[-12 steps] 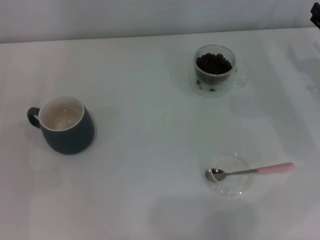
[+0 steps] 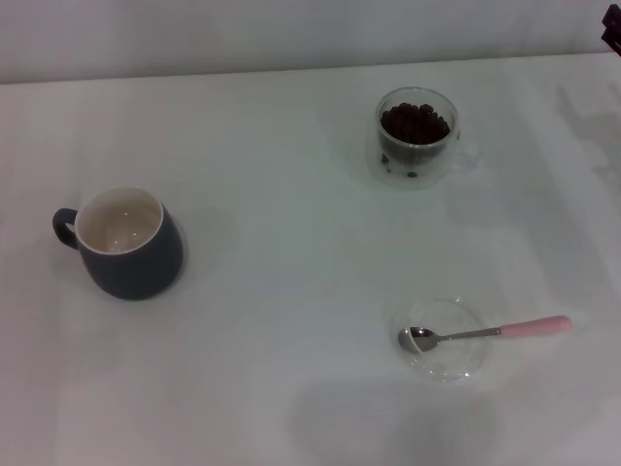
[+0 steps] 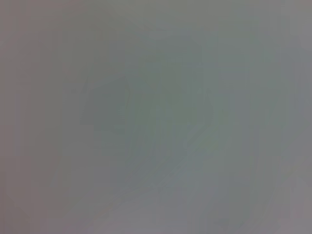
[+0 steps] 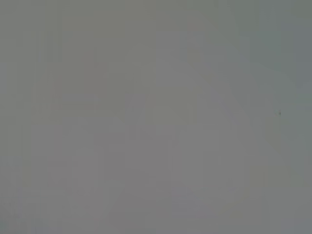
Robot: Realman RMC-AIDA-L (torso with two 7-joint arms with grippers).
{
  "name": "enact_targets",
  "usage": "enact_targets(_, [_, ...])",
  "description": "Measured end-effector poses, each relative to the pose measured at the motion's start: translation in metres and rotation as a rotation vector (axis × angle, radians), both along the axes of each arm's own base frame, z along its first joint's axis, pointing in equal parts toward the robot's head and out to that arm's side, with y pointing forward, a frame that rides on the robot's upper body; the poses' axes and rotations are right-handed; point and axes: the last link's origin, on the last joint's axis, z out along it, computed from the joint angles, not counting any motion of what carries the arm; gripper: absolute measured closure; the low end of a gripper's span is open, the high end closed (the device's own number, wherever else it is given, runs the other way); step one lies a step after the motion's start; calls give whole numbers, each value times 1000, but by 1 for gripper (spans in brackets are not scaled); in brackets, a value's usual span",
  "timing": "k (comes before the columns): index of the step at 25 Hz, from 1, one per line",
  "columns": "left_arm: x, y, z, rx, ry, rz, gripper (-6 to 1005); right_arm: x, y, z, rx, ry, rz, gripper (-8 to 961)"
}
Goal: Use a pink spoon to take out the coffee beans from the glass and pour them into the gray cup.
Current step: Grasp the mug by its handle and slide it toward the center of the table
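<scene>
The pink spoon (image 2: 485,333) lies flat at the front right, its metal bowl resting in a clear round saucer (image 2: 444,340) and its pink handle pointing right onto the table. The glass (image 2: 417,136) stands at the back right, holding a heap of dark coffee beans (image 2: 415,121). At the left stands the gray cup (image 2: 128,243), upright, with its cream inside bare and its handle turned left. Neither gripper shows in the head view. Both wrist views show only a plain grey surface.
Everything stands on a white table (image 2: 291,291). A small dark piece (image 2: 613,34) pokes in at the head view's top right edge; I cannot tell what it is. A pale wall runs behind the table's far edge.
</scene>
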Motion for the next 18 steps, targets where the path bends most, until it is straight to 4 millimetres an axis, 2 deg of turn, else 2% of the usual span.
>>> enact_targets(3, [-1,-9,1,9,4,-16,151,-1,1,1,1,-1,2,96])
enact_targets(5, [-5,-26,1,15,7,-23,151,-2,2,2,4,-4,5,96])
enact_targets(6, [-5,-26,1,15,7,-23,151,-2,2,2,5,-5,6,96])
enact_targets(8, [-9,-38,2,18,13,-29,151,-3,4,3,6,-7,10,97])
enact_targets(11, [-12,-64,3,4,42,-58,151,-4,5,4,8,-9,13,97])
enact_targets(12, [-12,-64,3,4,42,-58,151,-4,5,5,8,-12,12,97])
enact_targets(15, [-17,-98,5,-83,111,-124,152,-5,9,5,6,-17,8,97])
enact_targets(18, [-22,-109,7,-161,152,-145,152,-10,15,5,3,-20,12,97])
